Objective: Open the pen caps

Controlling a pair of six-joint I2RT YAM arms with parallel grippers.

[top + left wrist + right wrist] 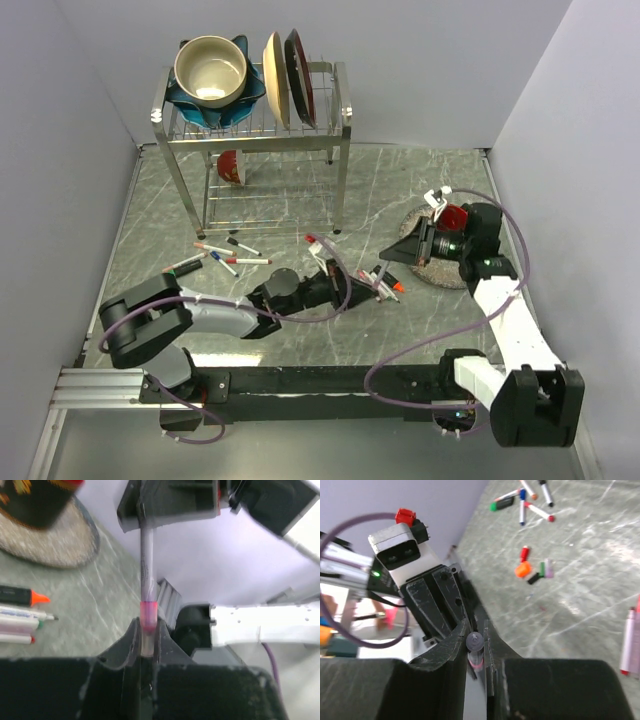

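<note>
Pen (146,560) clamped between left fingers (127,645) and right fingers (452,647), both closed on it; barrel print unreadable.

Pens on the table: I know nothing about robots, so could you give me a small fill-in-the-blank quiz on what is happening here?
1. The left gripper and the right gripper are both shut on one ___, held between them.
2. The coloured band around it is ___.
3. On the lower shelf of the dish rack sits a ___ bowl.

Missing words: pen; pink; red.
</note>
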